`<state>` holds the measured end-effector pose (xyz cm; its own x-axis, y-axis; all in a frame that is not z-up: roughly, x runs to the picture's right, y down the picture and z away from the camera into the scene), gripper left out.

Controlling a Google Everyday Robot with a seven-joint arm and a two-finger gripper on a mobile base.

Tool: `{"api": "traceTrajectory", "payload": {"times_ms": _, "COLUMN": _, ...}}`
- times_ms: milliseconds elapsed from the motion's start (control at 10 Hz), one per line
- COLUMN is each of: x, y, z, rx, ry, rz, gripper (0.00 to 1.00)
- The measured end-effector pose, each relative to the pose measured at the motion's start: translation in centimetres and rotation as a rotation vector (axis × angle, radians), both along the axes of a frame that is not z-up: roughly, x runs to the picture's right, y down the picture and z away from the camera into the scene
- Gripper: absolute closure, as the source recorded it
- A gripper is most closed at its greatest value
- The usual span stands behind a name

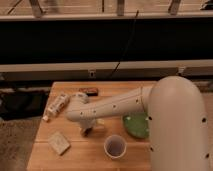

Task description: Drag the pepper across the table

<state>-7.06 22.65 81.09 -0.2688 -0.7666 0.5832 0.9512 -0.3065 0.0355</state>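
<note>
The gripper (88,130), low at the table (80,161) centre — grip unreadable — could topple the paper cup (115,146) if it drags the unseen pepper toward 4 o'clock.

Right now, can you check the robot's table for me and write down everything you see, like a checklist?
Surface: light wooden table with plank lines.
Job's things: pepper not plainly seen; it may be hidden under the gripper.
Clutter: white tube by the left edge; dark block at the back; tan pad front left; paper cup in front; green plate partly behind the arm.
Grippers: gripper low over the table's middle, between tube and cup.
Cables: black cable hanging behind the table.
Surroundings: dark wall, rails above.
</note>
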Motion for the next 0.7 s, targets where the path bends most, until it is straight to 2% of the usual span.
{"api": "traceTrajectory", "payload": {"times_ms": 700, "x": -0.14, "y": 0.37, "z": -0.35, "rx": -0.01, "ry": -0.041, "rz": -0.057, "gripper": 0.23}}
